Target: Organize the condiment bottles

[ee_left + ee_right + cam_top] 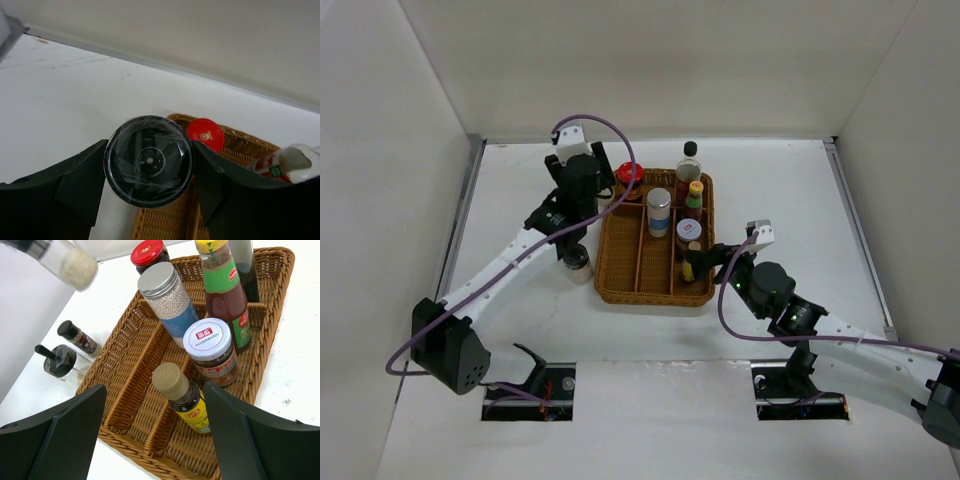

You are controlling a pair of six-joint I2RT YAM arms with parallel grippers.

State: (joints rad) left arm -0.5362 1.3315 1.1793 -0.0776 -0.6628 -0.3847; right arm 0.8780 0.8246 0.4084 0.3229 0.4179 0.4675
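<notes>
My left gripper (pixel 149 167) is shut on a black-capped clear bottle (pixel 148 160) and holds it in the air over the far left edge of the wicker tray (pixel 620 285). The bottle shows tilted in the right wrist view (pixel 67 262). My right gripper (pixel 154 390) is open, its fingers wide on either side of a small tan-capped, yellow-labelled sauce bottle (pixel 182 397) in the tray's near right compartment, not touching it. The tray also holds a red-lidded dark jar (pixel 148 253), a silver-capped shaker (pixel 169 302), a white-lidded jar (pixel 212 350), a yellow-capped sauce bottle (pixel 222 285) and a dark sauce bottle (pixel 245 267).
Two bottles stand on the table left of the tray: a slim black-capped spice bottle (pixel 77 336) and a black-lidded clear jar (pixel 60 362). White walls close in the table at the back and sides. The tray's left compartment (pixel 125 355) has bare wicker.
</notes>
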